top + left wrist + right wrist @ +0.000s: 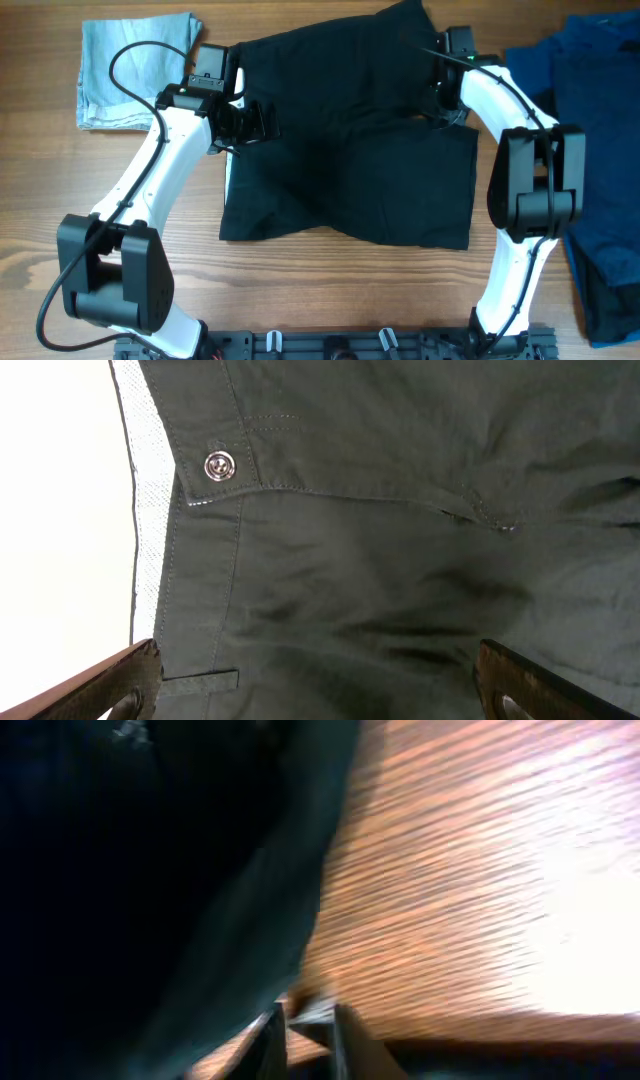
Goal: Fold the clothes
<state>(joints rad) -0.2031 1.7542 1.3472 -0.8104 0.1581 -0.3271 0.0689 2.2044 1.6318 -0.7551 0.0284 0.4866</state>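
The wooden tabletop [330, 290] is carrying everything, and the pair of black fabric shorts [350, 180] is lying across its middle between your two arms, rumpled and only loosely doubled, with the far part sitting skewed over the near part. The heap of dark-blue and black cloth [600, 130] is lying along the right side, near the shorts but apart from them. The pale-blue denim piece [130, 70] is resting at the far left corner.

Your left arm's fingers [115, 682] are standing as wide apart as they go, holding nothing and hovering over the waist end. Your right arm's fingers [355, 1050] are showing only a narrow gap, right at the cloth's edge over bare wood. That view is blurred, so I cannot tell whether any hem is caught between them.

That is the first risk. If you are lifting the right arm away with the hem snagged, you are dragging the fold open.

The grey-lined waistband [150, 490] is showing more than one layer, so closing the left fingers there may be pinching only the top one, leaving the layer below behind. The metal button [219, 465] is sitting close by, and fingers closing on it are likely to slip.
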